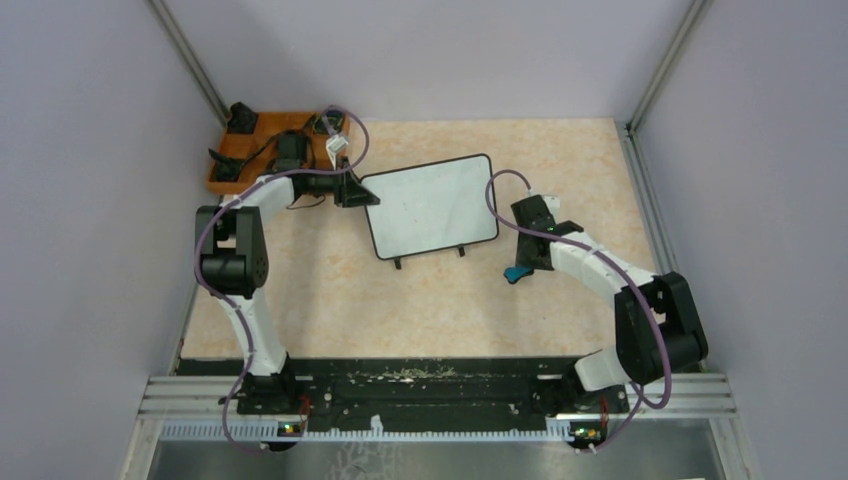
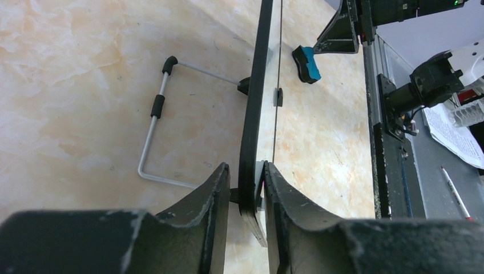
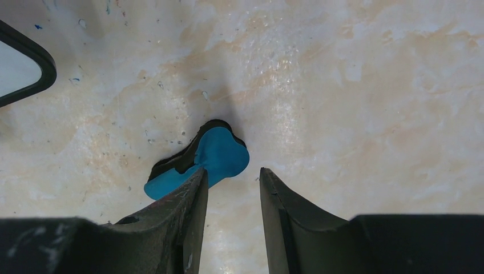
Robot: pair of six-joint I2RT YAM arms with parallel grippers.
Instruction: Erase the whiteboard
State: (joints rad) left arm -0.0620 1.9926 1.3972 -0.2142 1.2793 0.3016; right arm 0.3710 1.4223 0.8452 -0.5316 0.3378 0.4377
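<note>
My left gripper (image 2: 246, 174) straddles the black frame of the whiteboard (image 1: 432, 205) at the board's short edge, the one facing the far left corner of the table (image 1: 330, 300). One finger sits against the frame on the face side. On the back side a thin gap shows between the other finger (image 2: 214, 194) and the frame, with a small dark bit across it that I can't identify. The jaws look slack around the edge rather than clamped.

The board stands skewed in the far middle of the table, propped on its wire stand (image 2: 149, 134). I can't judge how steeply it leans. My left wrist sees it nearly edge-on, so only a thin strip of its face shows there. From above the face reads plain white, too small to show faint marks.

My right gripper (image 3: 233, 171) hangs over the table near the board's near right corner, jaws apart with bare tabletop between them. The blue eraser (image 3: 220, 154) is just outside the jaws. One finger covers part of it, and I can't tell whether the two touch. My right wrist catches only a cut-off corner of the board.

The orange tray (image 1: 272, 122) sits in the far left corner. Its dark contents are partly hidden by my left arm and cable.
</note>
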